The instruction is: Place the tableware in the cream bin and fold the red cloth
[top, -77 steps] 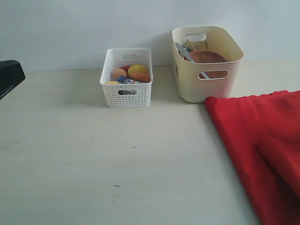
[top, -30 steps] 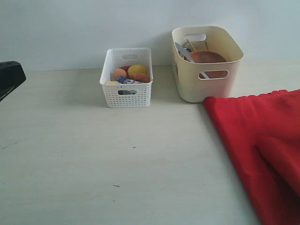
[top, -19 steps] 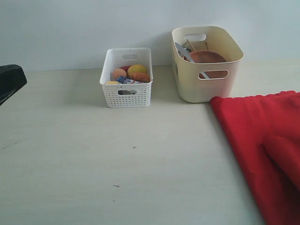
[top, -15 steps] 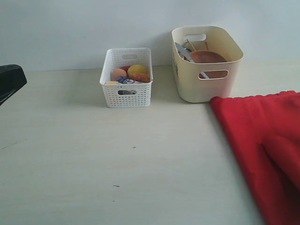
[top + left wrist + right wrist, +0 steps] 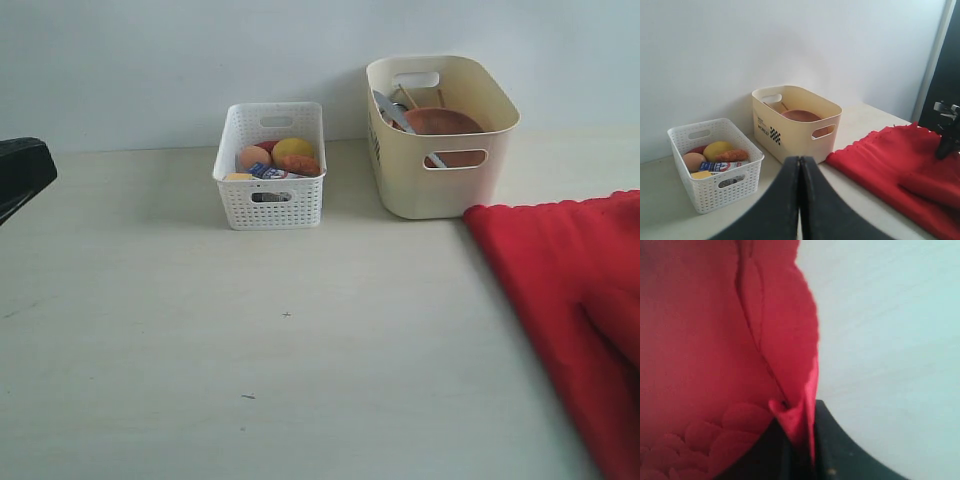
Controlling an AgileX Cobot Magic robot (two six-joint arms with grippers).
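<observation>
The cream bin [image 5: 440, 190] stands at the back, holding the brown wooden plate [image 5: 443, 122], a knife [image 5: 388, 108] and chopsticks [image 5: 405, 97]; the other tableware is hidden. The red cloth [image 5: 560, 270] lies at the right, part of it doubled over itself, its near corner just right of the bin's front. My right gripper [image 5: 799, 415] is shut on a pinched edge of the red cloth [image 5: 705, 340]. My left gripper [image 5: 799, 165] is shut and empty, raised at the table's left, facing the cream bin [image 5: 790, 135]. Only a dark part of the left arm [image 5: 20, 172] shows in the exterior view.
A white perforated basket [image 5: 270, 205] with an egg, a lemon, a sausage and a small carton stands left of the bin. A pale wall runs behind both. The table surface [image 5: 280, 350] is pale wood.
The red cloth has slid to the right, its left edge and corner drawing away from the bin's front. The left arm shifted slightly; the bins have not moved.
</observation>
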